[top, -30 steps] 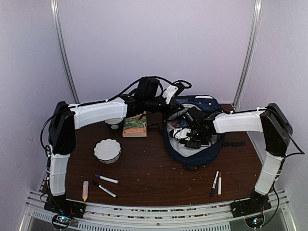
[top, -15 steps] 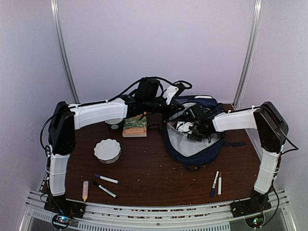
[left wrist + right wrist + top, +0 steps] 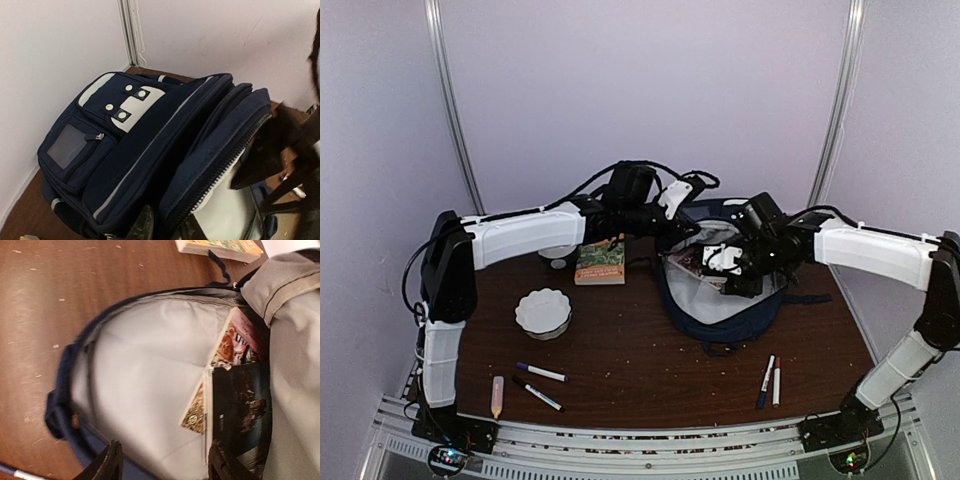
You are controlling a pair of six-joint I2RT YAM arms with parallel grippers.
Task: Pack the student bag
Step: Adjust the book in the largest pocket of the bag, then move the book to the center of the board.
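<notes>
Student bag [image 3: 150, 145] rim straddled by left tool [image 3: 167, 227] at frame bottom, clamping not discernible, presumably to prop mouth; right tool [image 3: 165, 462] spread apart, empty, over lining.

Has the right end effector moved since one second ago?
Yes. In the top view the right end effector, over the student bag, has shifted toward the far wall and slightly right, away from the two markers at the front edge.

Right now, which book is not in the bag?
The green-covered book lying flat on the table, left of the bag. The other books lie inside the open bag.
</notes>
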